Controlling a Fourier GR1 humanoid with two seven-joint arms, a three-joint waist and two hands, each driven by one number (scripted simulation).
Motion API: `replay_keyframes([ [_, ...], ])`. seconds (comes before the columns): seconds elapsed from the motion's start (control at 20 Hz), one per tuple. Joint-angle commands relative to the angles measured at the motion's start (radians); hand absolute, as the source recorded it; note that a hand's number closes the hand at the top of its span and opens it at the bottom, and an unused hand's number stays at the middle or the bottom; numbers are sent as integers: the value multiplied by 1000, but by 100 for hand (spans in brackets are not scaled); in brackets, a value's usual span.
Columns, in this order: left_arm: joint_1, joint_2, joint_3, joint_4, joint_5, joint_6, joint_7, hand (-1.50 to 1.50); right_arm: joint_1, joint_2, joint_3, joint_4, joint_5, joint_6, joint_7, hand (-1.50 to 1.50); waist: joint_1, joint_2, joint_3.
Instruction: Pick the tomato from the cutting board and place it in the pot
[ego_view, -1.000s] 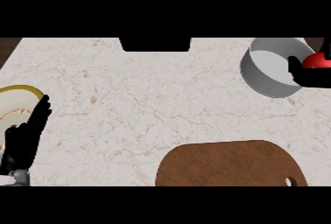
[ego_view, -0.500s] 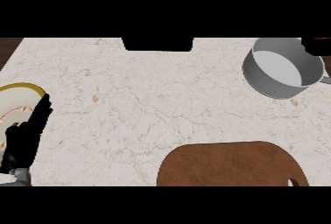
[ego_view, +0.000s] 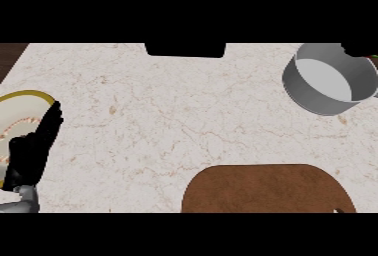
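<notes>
Above pot (ego_view: 328, 80): right hand (ego_view: 359, 50), mostly out of view, fingers impossible to tell, perhaps holding tomato (ego_view: 373, 57). Left hand (ego_view: 33, 147) resting open over plate (ego_view: 16, 112). Risk: tomato released off-centre, striking rim and rolling away.

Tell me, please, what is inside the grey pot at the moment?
The visible part of the pot's interior shows only its pale bottom and grey inner wall, with no tomato. A dark shape at the view's upper right edge covers the pot's far rim; what lies behind it cannot be seen.
</notes>
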Motion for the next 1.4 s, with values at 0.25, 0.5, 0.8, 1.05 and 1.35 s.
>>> replay_keyframes([
  [0.25,-19,-29,-27,-6,-17,6,11,0,-149,-9,-76,337,-19,-26,-67,-150,23,10,2],
  [0.5,1,-14,-13,13,-18,-5,-53,0,-208,-17,-122,404,-65,26,-112,-150,35,14,1],
  [0.8,-5,-27,-30,-7,-29,-1,-29,0,-140,15,-208,428,-147,-59,-295,-150,24,14,4],
  [1.05,-7,-1,14,17,-3,-15,-21,0,-177,-16,-388,394,-345,17,-398,-150,-2,3,3],
  [1.35,-39,-43,-12,21,-27,18,11,0,-159,-63,-441,467,-405,128,-368,-150,-8,4,2],
])
